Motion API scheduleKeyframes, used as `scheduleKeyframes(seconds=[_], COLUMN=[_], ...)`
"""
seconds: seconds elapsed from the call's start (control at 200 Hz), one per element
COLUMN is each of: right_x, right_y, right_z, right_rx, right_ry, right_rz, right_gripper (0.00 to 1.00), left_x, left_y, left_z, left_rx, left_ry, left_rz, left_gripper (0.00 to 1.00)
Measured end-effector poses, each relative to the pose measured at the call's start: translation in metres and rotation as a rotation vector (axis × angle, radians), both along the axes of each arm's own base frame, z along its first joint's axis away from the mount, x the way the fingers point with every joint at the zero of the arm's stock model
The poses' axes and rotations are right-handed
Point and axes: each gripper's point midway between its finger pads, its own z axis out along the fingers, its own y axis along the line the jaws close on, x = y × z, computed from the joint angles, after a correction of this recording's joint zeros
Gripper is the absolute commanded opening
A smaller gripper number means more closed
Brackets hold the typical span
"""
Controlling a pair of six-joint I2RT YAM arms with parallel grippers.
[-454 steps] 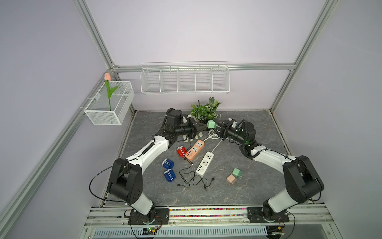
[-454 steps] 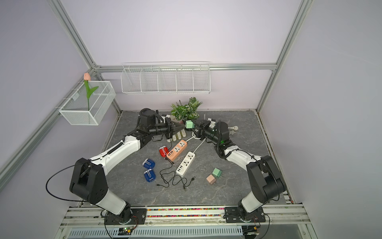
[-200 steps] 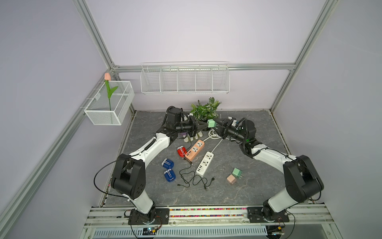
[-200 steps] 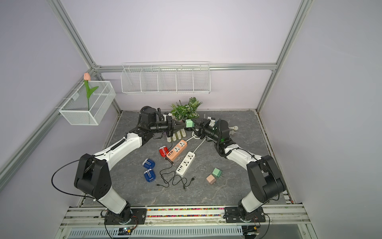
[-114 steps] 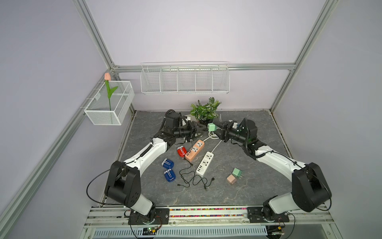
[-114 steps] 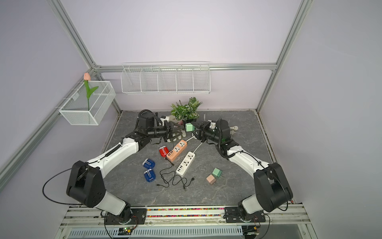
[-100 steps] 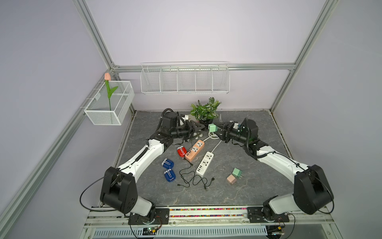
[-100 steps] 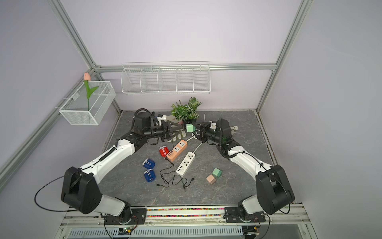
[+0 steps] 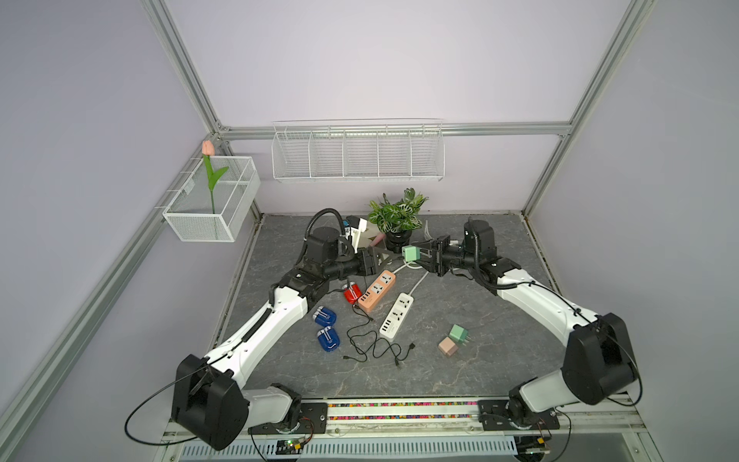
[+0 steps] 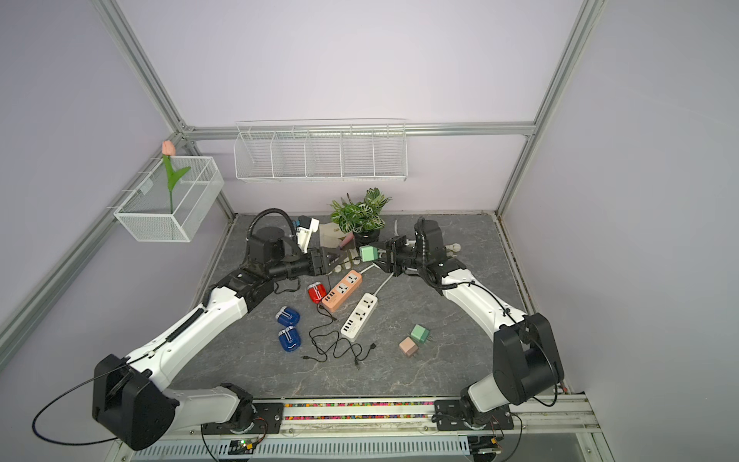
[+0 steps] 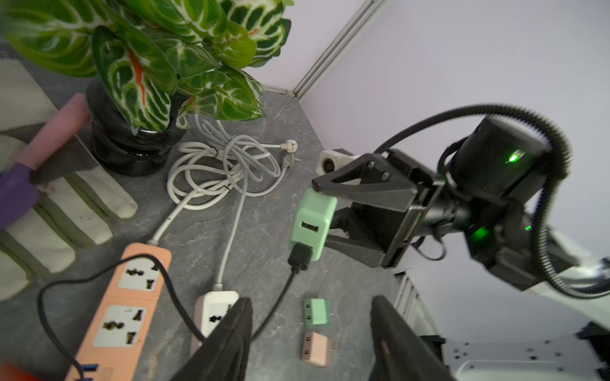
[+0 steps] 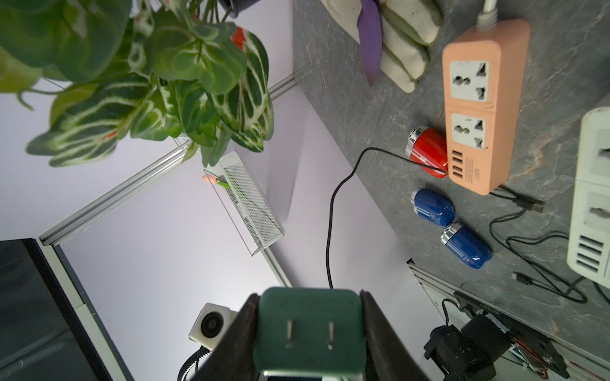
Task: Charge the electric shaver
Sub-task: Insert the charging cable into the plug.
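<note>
left wrist view: the left gripper (image 11: pixel 310 300) is spread wide, empty. the red shaver (image 9: pixel 352 292) lies near the table's (image 9: pixel 460 360) middle against the orange strip (image 9: pixel 376 290). a black cable (image 11: pixel 280 297) is plugged into the green adapter (image 11: pixel 315 211) clamped by the right gripper (image 12: pixel 307 295); pulled taut, it could be unseated.

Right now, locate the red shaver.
In both top views the red shaver lies beside the orange power strip's USB end, on its left-arm side.
</note>
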Motion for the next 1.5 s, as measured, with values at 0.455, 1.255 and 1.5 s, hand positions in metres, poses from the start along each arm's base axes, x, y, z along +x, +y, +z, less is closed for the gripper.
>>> scheduleKeyframes(seconds=[0.455,1.255,1.5], right_x=[-0.009,-0.008,-0.012], right_y=[0.013,0.018,0.000], right_z=[0.007,0.009,-0.010], right_rx=[0.060,0.108,-0.003], right_ry=[0.053,0.067,0.058], right_rz=[0.053,0.031,0.013], right_gripper=[0.07,0.40,0.91], left_x=[-0.003,0.006,0.010], left_y=[-0.038,-0.040,-0.031], left_z=[-0.002,-0.017,-0.016], left_rx=[-0.017,0.008,0.071], left_ry=[-0.120,-0.101,-0.034], left_rz=[-0.111,-0.091,-0.048], left_gripper=[0.62,0.00,0.00])
